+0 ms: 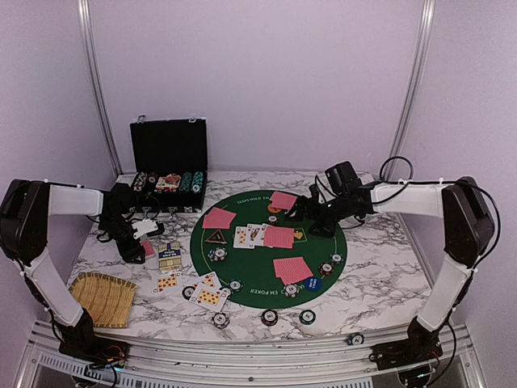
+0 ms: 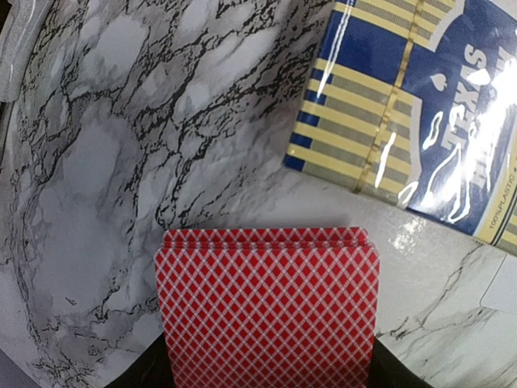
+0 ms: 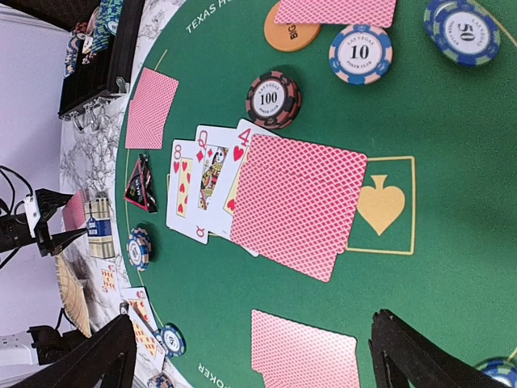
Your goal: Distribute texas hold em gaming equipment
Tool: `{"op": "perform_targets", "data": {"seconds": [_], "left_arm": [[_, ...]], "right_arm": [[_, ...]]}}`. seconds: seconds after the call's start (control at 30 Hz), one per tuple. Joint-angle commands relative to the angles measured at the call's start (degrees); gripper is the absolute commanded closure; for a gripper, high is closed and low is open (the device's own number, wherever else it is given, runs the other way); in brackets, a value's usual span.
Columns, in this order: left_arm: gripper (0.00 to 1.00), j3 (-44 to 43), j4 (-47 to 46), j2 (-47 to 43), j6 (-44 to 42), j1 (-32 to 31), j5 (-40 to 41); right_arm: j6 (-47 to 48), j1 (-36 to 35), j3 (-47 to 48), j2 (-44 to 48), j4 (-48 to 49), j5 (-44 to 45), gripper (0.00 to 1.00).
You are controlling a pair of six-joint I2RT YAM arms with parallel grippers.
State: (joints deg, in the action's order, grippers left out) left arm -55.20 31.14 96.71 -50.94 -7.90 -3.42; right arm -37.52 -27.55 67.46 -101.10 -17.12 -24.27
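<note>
Right wrist view first: your right gripper (image 3: pixel 252 323) has its fingers spread wide with nothing between them. It hangs low over the green felt mat (image 3: pixel 452 267), near the face-down card (image 3: pixel 295 206) that overlaps the four of hearts at the end of the face-up row (image 3: pixel 202 190) of eight of hearts, queen of diamonds and four of hearts. I judge that this card belongs to the board row, laid back-up against the three open ones, which would explain why the jaws are off it. Around it the felt is set out like player seats. A 100 chip (image 3: pixel 273 99), a 10 chip (image 3: pixel 360 54), a 50 chip (image 3: pixel 467 31) and the orange button (image 3: pixel 291 34) sit toward the far hand, and the dark triangular marker (image 3: pixel 139 184) lies just beside the eight. In the top external view, face-down hands (image 1: pixel 219 217) ring the felt. The blue button (image 1: pixel 311 284) rests beside the near-right hand, and striped chips (image 1: pixel 221 319) dot the rim and the marble in front of it. Your left gripper (image 1: pixel 144 242) is clamped on the deck of red-backed cards (image 2: pixel 266 307). It holds the deck off the felt, above the marble table (image 2: pixel 97 162) and next to the blue-and-gold card box (image 2: pixel 404 121). I read that as keeping the stock out of the dealing area yet within reach. The deck looks not quite squared, a few cards stepped out at its far edge, and its red lattice back is clean and slightly glossy.
</note>
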Motion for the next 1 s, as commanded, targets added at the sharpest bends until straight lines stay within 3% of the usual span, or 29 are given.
{"op": "perform_targets", "data": {"seconds": [0.0, 0.1, 0.23, 0.3, 0.33, 0.37, 0.6, 0.77, 0.97], "left_arm": [[0.74, 0.9, -3.8, 1.2, 1.7, 0.2, -0.7], [0.68, 1.4, -4.2, 1.6, 2.1, 0.2, -0.8], [0.32, 2.0, -4.3, 1.5, 2.3, 0.2, -0.8], [0.25, 2.1, -4.0, 0.6, 2.4, 0.2, -0.7], [0.11, 2.0, -3.7, -0.1, 2.4, 0.2, -0.9], [0.02, 1.8, -3.4, -0.7, 2.4, 0.2, -1.1], [0.01, -1.9, 2.1, -4.6, 3.8, 0.2, -3.5], [0.01, -4.9, 2.7, -8.6, 9.5, 0.8, -5.6], [0.01, -2.4, -5.1, -14.1, 20.0, 3.7, -14.7]], "right_arm": [[1.4, -0.4, 0.8, 4.1, -3.8, 5.1, 0.01], [1.0, -0.4, 0.6, 5.9, -4.3, 5.9, 0.01], [0.9, -0.4, 1.3, 7.0, -5.4, 6.2, 0.01], [1.3, -0.4, 2.1, 7.1, -6.4, 6.5, 0.01], [1.4, -0.3, 2.4, 7.2, -7.0, 6.8, 0.01], [1.6, -0.3, 2.6, 7.4, -7.3, 7.0, 0.01], [2.1, 0.1, 3.1, 8.7, -8.6, 9.7, 0.01], [3.6, 1.4, 1.1, 12.8, -7.8, 15.3, 0.01], [4.4, 5.7, -4.9, 21.6, -6.4, 39.6, 0.01]]}}
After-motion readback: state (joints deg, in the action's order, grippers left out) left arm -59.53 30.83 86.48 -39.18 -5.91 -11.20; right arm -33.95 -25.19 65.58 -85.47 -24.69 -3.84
